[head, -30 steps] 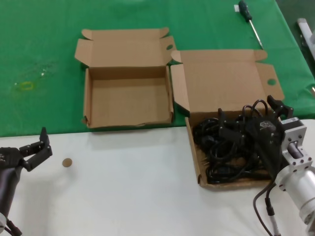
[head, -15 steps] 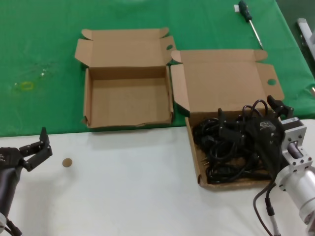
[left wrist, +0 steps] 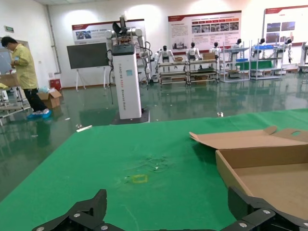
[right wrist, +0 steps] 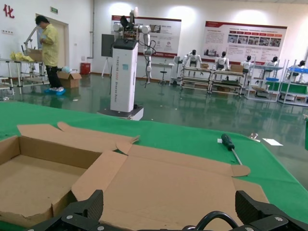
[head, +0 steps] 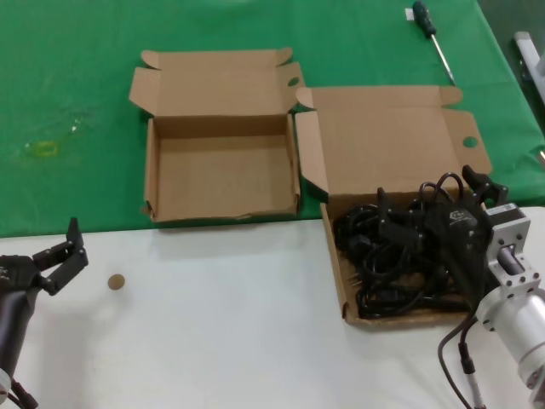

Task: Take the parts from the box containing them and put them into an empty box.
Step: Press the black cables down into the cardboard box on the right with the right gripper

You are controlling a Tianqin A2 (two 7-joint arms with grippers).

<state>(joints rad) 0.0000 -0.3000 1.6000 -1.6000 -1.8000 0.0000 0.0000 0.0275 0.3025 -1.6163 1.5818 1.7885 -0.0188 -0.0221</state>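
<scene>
Right gripper [head: 434, 209] is low over the full box [head: 387, 170], fingers spread wide above the tangled black cable parts [head: 396, 260], nothing gripped. The empty box [head: 220, 166] sits just left of the full box, their side flaps touching. Left gripper [head: 61, 256], jaws apart, is parked well left of the full box. Risk: the cables are knotted, so a lift may drag several out or snag and shift the box
</scene>
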